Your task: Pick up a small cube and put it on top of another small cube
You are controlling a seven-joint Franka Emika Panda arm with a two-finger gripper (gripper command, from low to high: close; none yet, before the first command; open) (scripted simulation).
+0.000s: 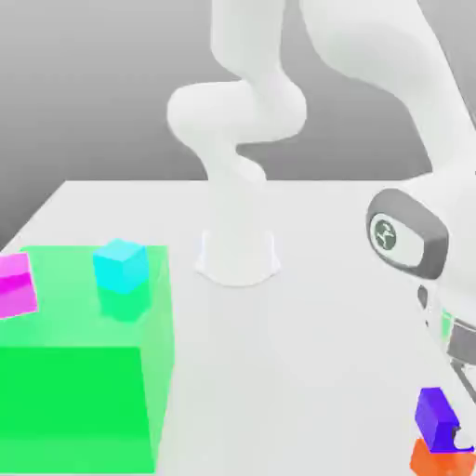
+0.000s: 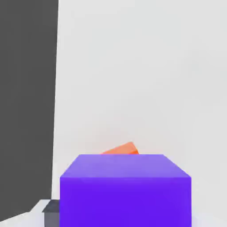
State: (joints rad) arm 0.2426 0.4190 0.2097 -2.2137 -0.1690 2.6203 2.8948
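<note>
Table (image 1: 307, 372), white, carries everything. Panda arm (image 1: 251, 102) reaches from its base behind the green block (image 1: 74, 400) over to the exterior view's right. That big translucent green block is the landmark, and it is not part of the job. The gripper (image 1: 460, 390) hangs well away from the block, on the exterior view's right, just above the stack. Can't tell whether the claw is wide or clamped.

Purple cube (image 1: 433, 411) sits on the orange cube (image 1: 432, 460), far from the block near the table's front corner. In the hand view the purple cube (image 2: 125, 195) is close under the camera, with a sliver of orange cube (image 2: 122, 149) poking out behind it, so the two look slightly twisted or offset. A cyan cube (image 1: 121, 265) sits at the block's top and a magenta-pink cube (image 1: 17, 286) at its exterior-left edge; both are distractors.

Likely step is let go and clear off. To do it well, open fully, pause so the purple cube settles, then lift straight up. Any sideways drag could nudge it off the orange one.
</note>
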